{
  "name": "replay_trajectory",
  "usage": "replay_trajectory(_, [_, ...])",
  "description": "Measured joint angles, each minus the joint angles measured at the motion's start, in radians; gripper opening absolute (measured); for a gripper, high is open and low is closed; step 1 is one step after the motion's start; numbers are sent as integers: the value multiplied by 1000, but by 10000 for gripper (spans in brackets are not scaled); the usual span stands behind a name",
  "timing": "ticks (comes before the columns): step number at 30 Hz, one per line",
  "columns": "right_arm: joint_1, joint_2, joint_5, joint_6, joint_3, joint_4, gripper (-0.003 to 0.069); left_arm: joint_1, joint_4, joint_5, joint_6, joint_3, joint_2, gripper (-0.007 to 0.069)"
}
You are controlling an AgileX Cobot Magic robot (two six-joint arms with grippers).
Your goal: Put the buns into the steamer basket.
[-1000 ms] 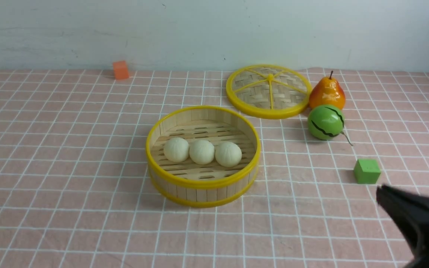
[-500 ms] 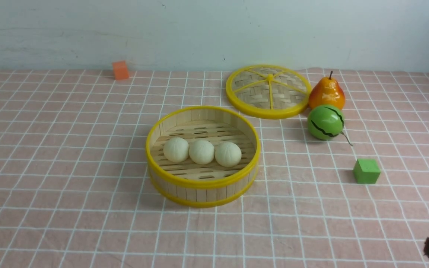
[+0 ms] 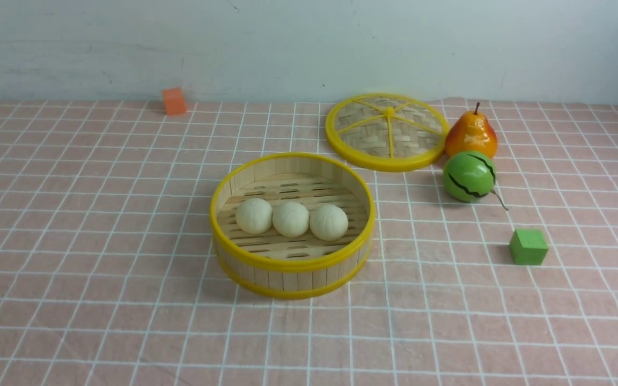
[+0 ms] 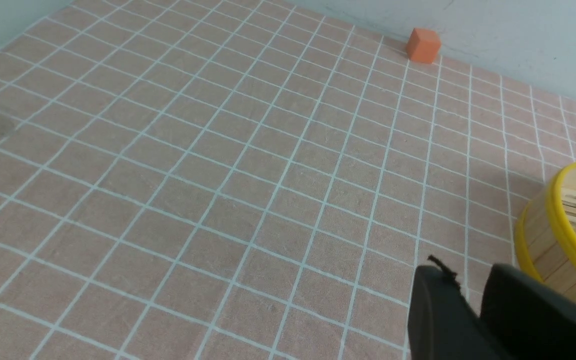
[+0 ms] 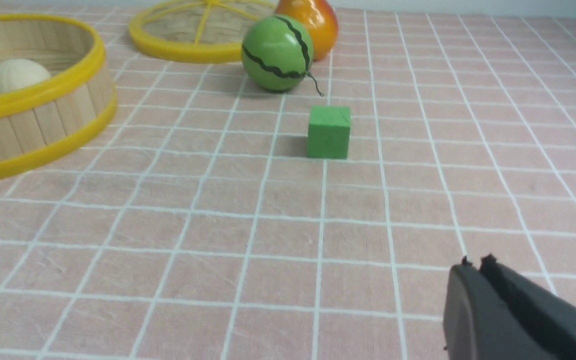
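Cream-white buns point(image 3: 291, 218) all sit in the steamer basket point(image 3: 293, 262) mid-counter, so we just park clear: right claw point(image 5: 475, 264) closed and empty, left claw point(image 4: 468, 280) slightly parted, empty.

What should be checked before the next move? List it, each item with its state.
1. All three buns inside the steamer basket: ok, side by side on its floor.
2. Basket upright on the tablecloth: ok.
3. Right hand empty: ok, shut on nothing, well above the cloth, back from the green cube.
4. Left hand empty: ok, slightly open, high above the table, away from the basket and not touching it.
5. Nothing above the basket: ok.
6. Lid needed on the basket: cannot tell; it lies flat beyond the basket, next to the pear.
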Motion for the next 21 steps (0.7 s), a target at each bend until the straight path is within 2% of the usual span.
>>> replay_trajectory(4, [0,-1,44,13,-3,-7,10,0,0,0,0,0,0,141])
replay_trajectory(21, [0,-1,58,18,-6,-11,22,0,1,0,0,0,0,158])
